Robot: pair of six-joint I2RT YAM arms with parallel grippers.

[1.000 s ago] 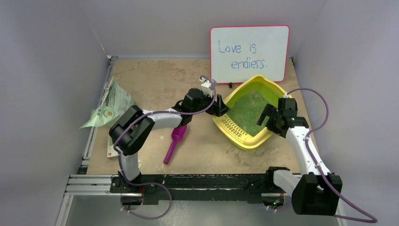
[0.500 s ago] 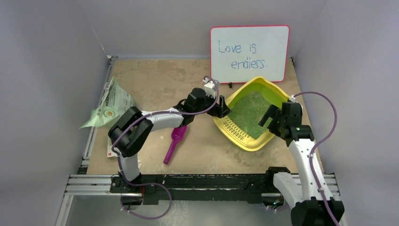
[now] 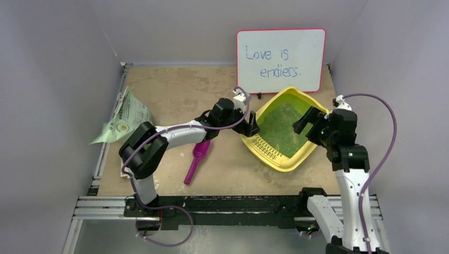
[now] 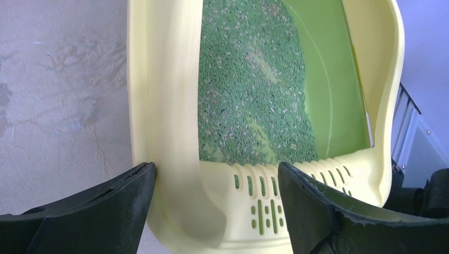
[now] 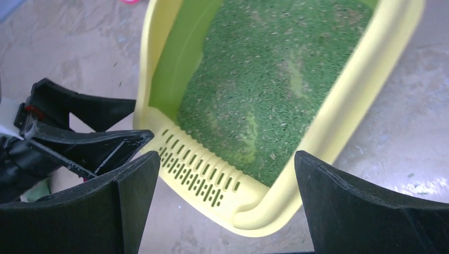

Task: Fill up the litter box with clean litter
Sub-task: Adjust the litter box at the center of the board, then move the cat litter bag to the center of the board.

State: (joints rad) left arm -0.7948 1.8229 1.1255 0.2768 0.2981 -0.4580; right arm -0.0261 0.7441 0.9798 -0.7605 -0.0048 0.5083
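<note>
The yellow litter box (image 3: 266, 146) lies on the table's right half, slotted grille toward me. Green clean litter (image 3: 280, 127) covers most of its floor, with bare patches showing in the left wrist view (image 4: 249, 90) and the right wrist view (image 5: 270, 79). My left gripper (image 3: 253, 127) is open and straddles the box's near-left corner (image 4: 164, 106): one finger just outside the wall, the other over the grille. My right gripper (image 3: 306, 120) hangs open above the box's right side, holding nothing. From there the near corner (image 5: 265, 211) shows between its fingers.
A white red-framed board (image 3: 280, 59) leans on the back wall just behind the box. A magenta scoop (image 3: 195, 159) lies under the left forearm. A pale green bag (image 3: 123, 119) sits at the table's left edge. Grey walls close both sides.
The right arm has lifted and drawn back from the box's right rim. The box has slid slightly to the right, with the left gripper following it and its jaws spreading a little.
</note>
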